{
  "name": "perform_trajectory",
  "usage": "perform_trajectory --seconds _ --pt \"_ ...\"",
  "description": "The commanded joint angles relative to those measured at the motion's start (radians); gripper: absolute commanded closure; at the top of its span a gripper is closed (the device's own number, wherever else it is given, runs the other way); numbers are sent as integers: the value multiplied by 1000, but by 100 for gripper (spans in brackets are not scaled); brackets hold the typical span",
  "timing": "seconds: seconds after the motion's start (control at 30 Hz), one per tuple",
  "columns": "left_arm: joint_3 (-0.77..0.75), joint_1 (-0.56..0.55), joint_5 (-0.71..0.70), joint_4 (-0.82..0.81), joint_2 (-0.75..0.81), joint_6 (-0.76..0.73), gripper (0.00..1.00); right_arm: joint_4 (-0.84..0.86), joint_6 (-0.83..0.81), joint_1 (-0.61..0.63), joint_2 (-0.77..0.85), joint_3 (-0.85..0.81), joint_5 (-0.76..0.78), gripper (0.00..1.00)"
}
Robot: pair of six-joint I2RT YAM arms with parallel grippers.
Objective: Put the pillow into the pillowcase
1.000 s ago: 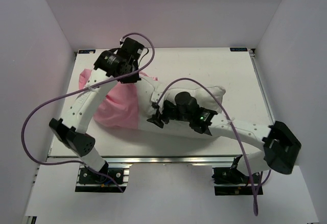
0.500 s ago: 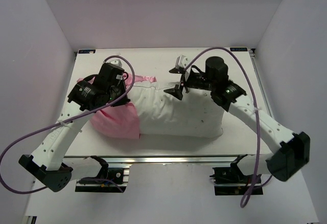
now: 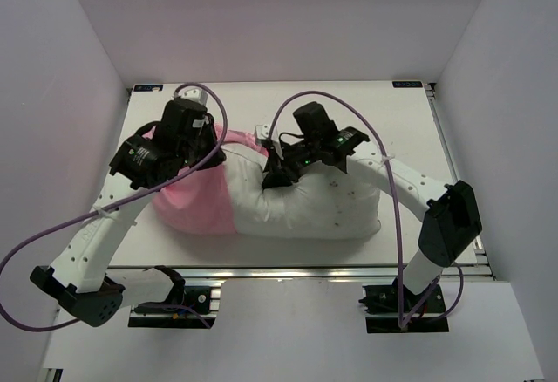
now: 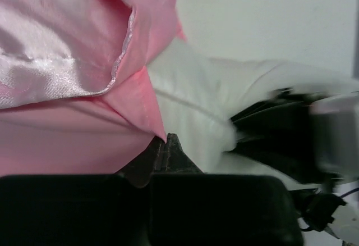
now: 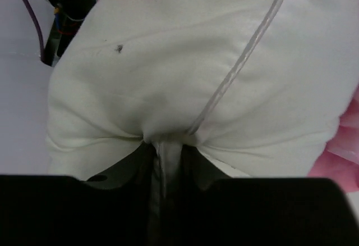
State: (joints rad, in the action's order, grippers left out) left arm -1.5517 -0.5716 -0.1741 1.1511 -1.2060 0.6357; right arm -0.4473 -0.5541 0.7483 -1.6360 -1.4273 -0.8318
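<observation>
The white pillow (image 3: 323,208) lies across the table, its left end inside the pink pillowcase (image 3: 196,208). At the pillowcase's mouth on the far side, my left gripper (image 3: 215,157) is shut on the pillowcase edge. In the left wrist view the pink pillowcase (image 4: 56,60) runs taut down into the left gripper (image 4: 165,145), with the pillow (image 4: 190,94) behind it. My right gripper (image 3: 272,177) sits on the pillow's top just right of the mouth. Up close, the right gripper (image 5: 166,153) pinches a fold of the pillow (image 5: 168,60) at its piped seam.
The white table (image 3: 349,112) has a bare strip behind the pillow. White walls enclose it on three sides. A purple cable (image 3: 397,216) loops from each arm. A bit of the pink pillowcase (image 5: 342,145) shows at the right in the right wrist view.
The right gripper came from the pillow's far edge, where it stood open, down onto the pillow by the pillowcase mouth and closed on a fold. The left arm shifted slightly.
</observation>
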Motion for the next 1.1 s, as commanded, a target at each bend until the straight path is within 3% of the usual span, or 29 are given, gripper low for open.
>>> perform_trajectory --seconds 0.0,0.03,0.07,0.13,0.23,0.37,0.47,0.57,0.67,0.83,0.93,1.07 --pt "-99 -7 73 -183 14 -25 100 -82 62 59 -54 11 -27 78" --pt "-122 -7 90 -214 -16 -45 100 -62 109 86 -50 8 -38 95" --pt "-174 -7 126 -281 -38 -51 100 -21 147 98 -21 22 -44 100" --pt "-229 -7 172 -349 -122 -63 100 202 312 117 42 51 -24 100" --pt "-367 -7 301 -458 -225 -57 100 425 433 93 53 3 97 100" --pt "-550 -7 409 -557 -395 -24 100 547 636 -52 -33 -223 290 100" --pt "-602 -7 452 -597 -420 5 100 620 652 -176 -50 -364 400 100" --pt "-446 -7 455 -697 -365 42 100 740 626 -228 11 -357 465 100" --pt "-172 -7 452 -858 -245 111 100 882 563 -216 114 -187 491 100" --pt "192 -7 453 -1097 -124 243 100 1018 241 -55 209 149 602 100" --pt "280 -7 432 -1097 -100 263 100 1012 134 11 194 255 634 100" --pt "521 -7 357 -1078 -8 308 100 986 152 54 154 368 657 100"
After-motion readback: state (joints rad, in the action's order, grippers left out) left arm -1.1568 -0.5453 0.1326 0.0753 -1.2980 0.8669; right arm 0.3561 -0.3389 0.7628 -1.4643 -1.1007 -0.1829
